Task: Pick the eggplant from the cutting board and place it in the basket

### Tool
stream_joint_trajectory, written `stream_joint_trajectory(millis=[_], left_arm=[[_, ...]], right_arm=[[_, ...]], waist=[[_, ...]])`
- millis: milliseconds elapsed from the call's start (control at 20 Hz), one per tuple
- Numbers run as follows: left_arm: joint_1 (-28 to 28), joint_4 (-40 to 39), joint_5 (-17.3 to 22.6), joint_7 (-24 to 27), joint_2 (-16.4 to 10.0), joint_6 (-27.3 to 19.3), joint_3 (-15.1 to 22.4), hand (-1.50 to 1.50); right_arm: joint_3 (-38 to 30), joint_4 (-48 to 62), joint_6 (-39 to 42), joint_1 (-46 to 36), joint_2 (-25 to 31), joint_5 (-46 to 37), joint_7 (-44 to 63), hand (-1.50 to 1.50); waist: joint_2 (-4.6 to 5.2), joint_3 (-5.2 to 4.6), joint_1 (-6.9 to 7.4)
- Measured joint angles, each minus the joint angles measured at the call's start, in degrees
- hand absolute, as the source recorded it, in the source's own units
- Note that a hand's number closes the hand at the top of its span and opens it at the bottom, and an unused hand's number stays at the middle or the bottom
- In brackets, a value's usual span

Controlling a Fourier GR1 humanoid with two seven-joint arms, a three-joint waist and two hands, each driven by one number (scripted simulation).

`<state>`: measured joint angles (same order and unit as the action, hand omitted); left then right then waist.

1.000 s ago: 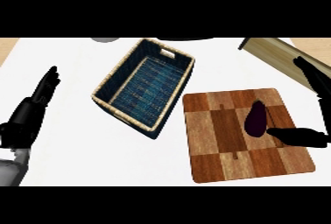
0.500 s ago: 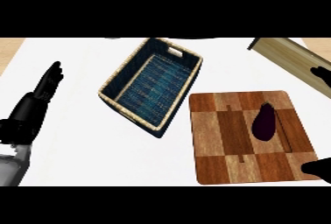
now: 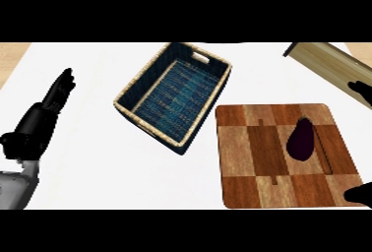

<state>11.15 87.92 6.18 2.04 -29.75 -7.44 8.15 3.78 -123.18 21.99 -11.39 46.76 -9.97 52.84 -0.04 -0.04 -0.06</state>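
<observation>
On the right half of a checkered wooden cutting board point(image 3: 254, 147), a dark purple oblong eggplant point(image 3: 302, 140) is seen lying, untouched. Just left of the board, a woven rectangular blue-lined basket point(image 3: 170, 93) is noted. At the left edge, the left hand point(image 3: 44, 115) is held open, fingers straight. Only parts of the right hand point(image 3: 357, 194) are caught at the right edge, fingertips and thumb spread wide apart.

A single head view looks steeply down on the worktop point(image 3: 102, 172) from the robot's own side, near enough that basket point(image 3: 174, 93) and cutting board point(image 3: 251, 162) fill most of the frame (the left hand point(image 3: 44, 118) shows at its left edge).
</observation>
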Motion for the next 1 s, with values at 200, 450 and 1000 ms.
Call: stream_joint_trajectory(millis=[200, 450, 1000], left_arm=[[0.41, -0.62, -1.6, 0.22, 1.43, 0.3, -0.44, 0.0], [0.48, -0.48, -2.35, 0.04, 2.12, 1.86, -1.81, 0.0], [0.23, 0.5, -5.59, -1.42, 5.35, 4.89, -5.43, 0.0]], right_arm=[[1.49, 3.25, 1.58, 0.15, -1.46, -2.19, -1.02, -1.5], [4.44, 9.72, 2.67, -0.39, -4.62, -7.28, -3.33, -1.5], [4.77, 17.55, 0.85, 1.98, -12.57, -20.45, -12.0, -1.5]], waist=[[0.05, 0.01, 0.12], [0.09, 0.04, 0.3], [0.04, 0.04, 0.15]])
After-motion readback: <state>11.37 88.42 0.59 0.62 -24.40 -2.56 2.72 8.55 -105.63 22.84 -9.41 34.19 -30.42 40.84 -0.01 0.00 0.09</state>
